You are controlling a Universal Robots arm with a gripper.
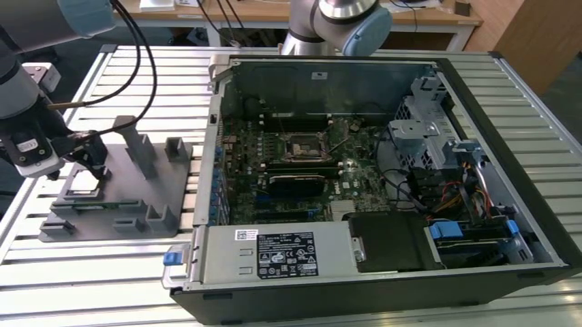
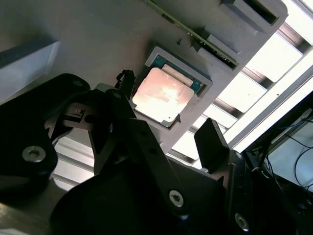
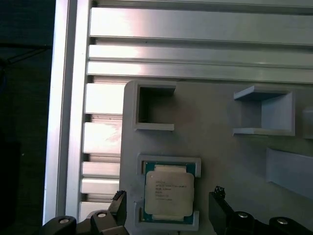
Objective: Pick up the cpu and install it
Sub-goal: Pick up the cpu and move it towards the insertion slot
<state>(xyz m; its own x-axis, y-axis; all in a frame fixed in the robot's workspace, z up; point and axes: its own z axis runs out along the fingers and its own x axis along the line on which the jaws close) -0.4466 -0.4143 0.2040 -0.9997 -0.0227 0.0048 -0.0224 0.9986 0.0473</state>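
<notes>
The cpu [image 3: 168,196] is a small square chip with a pale silver top. It lies flat in a raised pocket of the grey tray [image 3: 220,147]. In the second wrist view the cpu [image 2: 161,95] catches a bright reflection. My gripper [image 3: 168,198] hovers just over it, open, with one dark finger [image 3: 119,201] on each side of the chip and a gap to both. In the exterior view my gripper [image 1: 86,163] hangs above the tray [image 1: 118,204] at the exterior view's left. The black socket [image 1: 303,146] sits mid-motherboard inside the open computer case [image 1: 509,170].
Upright grey posts [image 1: 136,146] stand on the tray close beside the gripper. The tray rests on a ribbed aluminium table [image 1: 91,272]. A second robot arm [image 1: 341,20] stands behind the case. Cables and drive cages crowd the case at the exterior view's right.
</notes>
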